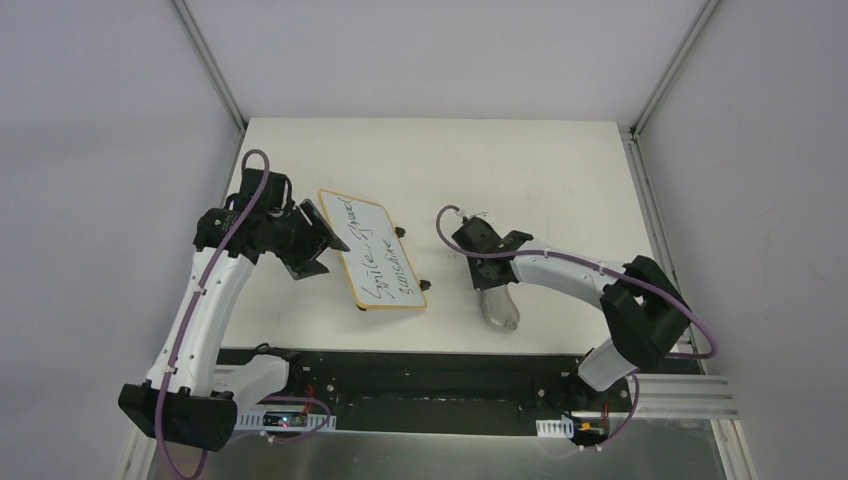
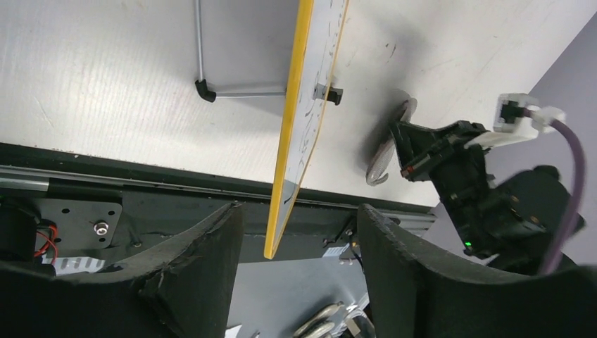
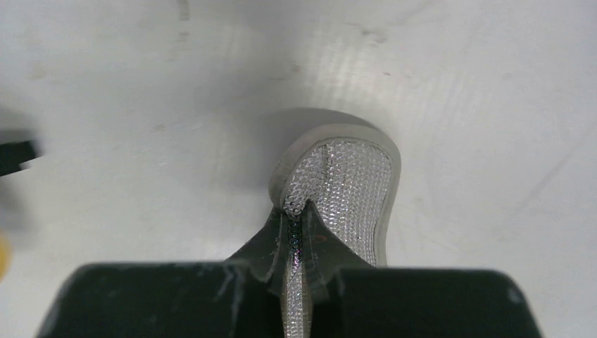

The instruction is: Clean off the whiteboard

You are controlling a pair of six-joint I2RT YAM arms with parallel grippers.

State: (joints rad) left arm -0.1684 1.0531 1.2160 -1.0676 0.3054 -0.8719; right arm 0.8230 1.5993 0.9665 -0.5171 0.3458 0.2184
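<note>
Black handwriting point(image 1: 385, 272) fills the whiteboard point(image 1: 365, 228), nothing yet erased: left tool point(image 1: 316, 242) brackets its edge, jaws apart, right tool point(image 3: 301, 218) is clenched on the grey pad point(image 3: 355, 179), wiping ahead.

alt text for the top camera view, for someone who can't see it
A small whiteboard covered in black handwriting sits on a white table between two robot arms. The left gripper is at the board's left edge; the right gripper, to the board's right, pinches a grey pad.
</note>
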